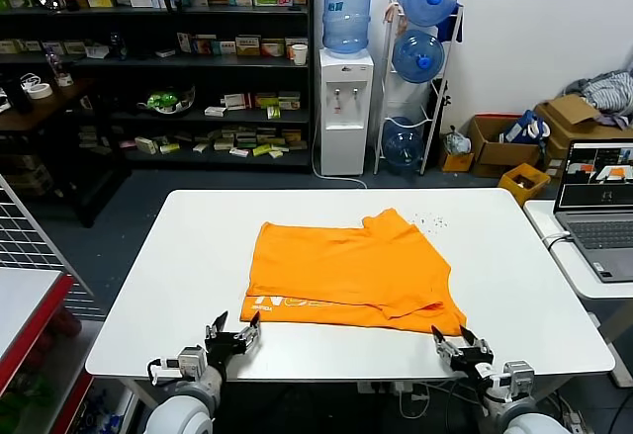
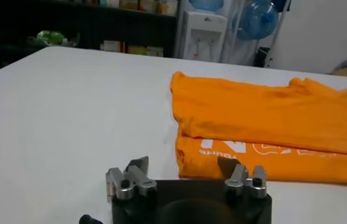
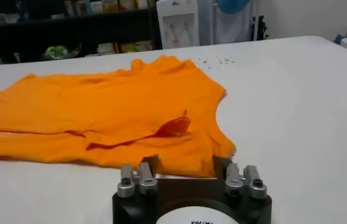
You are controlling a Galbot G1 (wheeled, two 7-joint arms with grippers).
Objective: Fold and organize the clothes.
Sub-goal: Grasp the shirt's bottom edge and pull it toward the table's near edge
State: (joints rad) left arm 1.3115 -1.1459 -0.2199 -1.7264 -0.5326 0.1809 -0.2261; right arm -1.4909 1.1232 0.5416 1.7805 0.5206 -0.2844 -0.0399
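Across the middle of the white tabletop [image 1: 168,286], an orange T-shirt [image 1: 351,271] is spread flat and partly folded, with an upper layer laid back over a lower one. White lettering [image 1: 297,305] is shown on the strip of fabric left uncovered along the shirt's near edge, toward its left end. A sleeve is seen sticking out toward the far edge of the tabletop, and a few small specks [image 1: 428,222] are scattered on the bare surface just beyond it. At the near edge of the tabletop, the left hand [image 1: 235,336] is placed just short of the shirt's near left corner; in the left wrist view its fingers [image 2: 138,176] are seen parted, with nothing held between them, and the lettered hem lies just ahead of them. The right hand [image 1: 457,343] is placed at the near edge as well, close against the shirt's near right corner; in the right wrist view its fingers [image 3: 147,171] are seen apart on either side of the fabric's edge, and no cloth is gripped. A laptop [image 1: 598,212] with a lit screen is set on a separate white surface beyond the tabletop's right edge.
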